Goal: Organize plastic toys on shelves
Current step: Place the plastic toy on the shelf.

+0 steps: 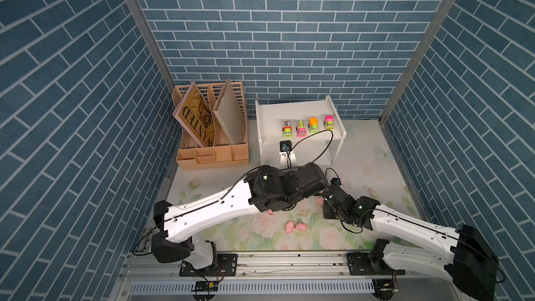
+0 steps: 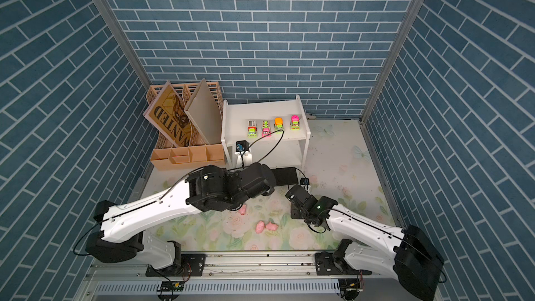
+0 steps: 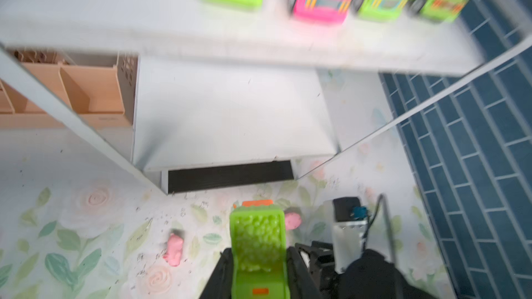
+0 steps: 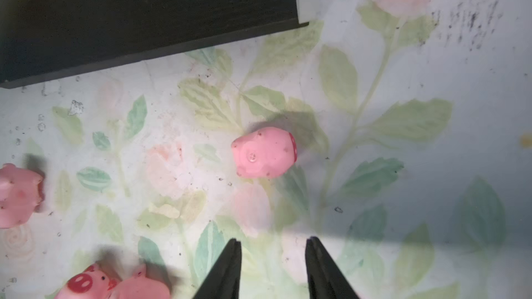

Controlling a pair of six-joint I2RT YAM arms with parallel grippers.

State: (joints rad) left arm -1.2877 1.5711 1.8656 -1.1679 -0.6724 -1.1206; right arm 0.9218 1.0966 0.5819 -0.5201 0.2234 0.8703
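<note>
Floral mat (image 1: pixel 376 169) covers the table in front of and beside the shelves (image 1: pixel 298 108).

Left arm (image 1: pixel 208 212) reaches toward the shelves' open front. Right arm (image 1: pixel 405 224) is lower, wrist angled down at the mat in front of the shelves.

Peach file organizer (image 1: pixel 211 157) stands just beside the shelves' left side panel, with a "WANTED" poster (image 1: pixel 197 120) leaning in it.

Shelves are a white unit, upright. Their dark bottom board (image 2: pixel 285 175) pokes out at the front.

Left gripper (image 3: pixel 257 254): fingers clamped on both sides of a green truck (image 3: pixel 257 243) with a bumpy bed and orange trim. It's held off the mat in front of the shelves and is not on any board.

Right gripper (image 4: pixel 273 240): jaws apart, nothing between them, tips over the mat in front of the dark bottom board.

Four trucks (image 1: pixel 301 129) sit in a row on the shelves' top board, noses facing front, close together but not touching. Colours are green, pink, green with orange top, green with pink top.

All four pigs are on the mat in front of the shelves:
- One pig (image 4: pixel 263 153) lies just ahead of the right gripper's tips and is nearest the shelves.
- Second pig (image 1: pixel 269 212) is further out, at the edge of the left arm.
- Pair of pigs (image 1: pixel 302 226) is farthest from the shelves, and the two look to be touching.
</note>
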